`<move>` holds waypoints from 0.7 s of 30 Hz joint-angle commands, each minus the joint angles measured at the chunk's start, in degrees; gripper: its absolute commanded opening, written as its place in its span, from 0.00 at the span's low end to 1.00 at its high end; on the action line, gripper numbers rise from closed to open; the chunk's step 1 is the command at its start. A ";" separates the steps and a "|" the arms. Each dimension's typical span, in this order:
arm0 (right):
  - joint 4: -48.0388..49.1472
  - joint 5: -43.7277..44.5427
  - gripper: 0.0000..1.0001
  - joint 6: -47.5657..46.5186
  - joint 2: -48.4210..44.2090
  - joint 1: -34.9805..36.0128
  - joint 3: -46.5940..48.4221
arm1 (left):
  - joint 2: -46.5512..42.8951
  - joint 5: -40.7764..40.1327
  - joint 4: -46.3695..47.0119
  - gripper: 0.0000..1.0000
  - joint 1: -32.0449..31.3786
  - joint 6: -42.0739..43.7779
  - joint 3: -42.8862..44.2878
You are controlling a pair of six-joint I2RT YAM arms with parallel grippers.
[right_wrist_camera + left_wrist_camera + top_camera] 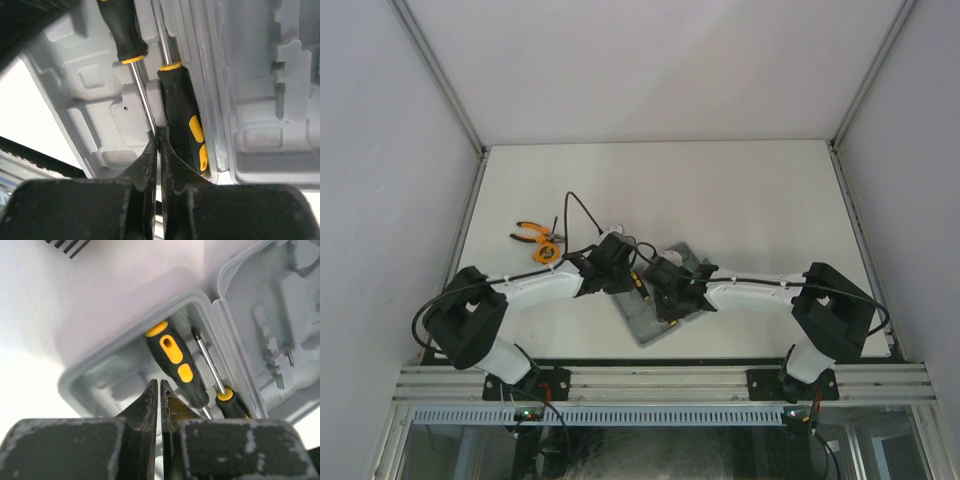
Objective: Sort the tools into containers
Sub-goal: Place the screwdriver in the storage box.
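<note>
- While two yellow-and-black screwdrivers are lying side by side and head to tail in one half of the open grey case, we are judging the step in hand to be settling them into their moulded channel.
- We are seeing only bare compartments in the other half, as far as the wrist views reach.
- We are holding the left gripper just above that half, beside the thicker handle. Its fingers are pressed almost together with only a thin slit between them, and they are pinching nothing.
- We are holding the right gripper low over the same half from the opposite side, its fingers pressed tight together where one steel shaft ends. We cannot tell whether it is touching that shaft.
- We are finding the case on the table, between the two arms and close to the near edge.
- We are noting orange-handled pliers and what looks like the round orange tape measure lying on the table, left of the case and apart from it, not yet sorted.
- We are expecting the next move to call for the left arm to lift clear, spread its fingers and reach out to those two.
- We are reading no brand, label or writing on anything.
</note>
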 commanded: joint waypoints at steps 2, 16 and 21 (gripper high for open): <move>-8.82 2.04 0.00 -3.45 -3.19 0.29 -2.06 | -9.14 -1.69 -3.40 0.10 0.33 2.79 -0.53; -2.48 1.96 0.10 -9.74 -17.19 -1.41 -2.06 | -15.87 -2.44 -1.94 0.17 0.80 4.37 -2.07; -2.99 -0.02 0.10 -11.66 -16.20 -5.89 -2.04 | -16.39 -1.92 -1.37 0.18 1.49 4.18 -3.65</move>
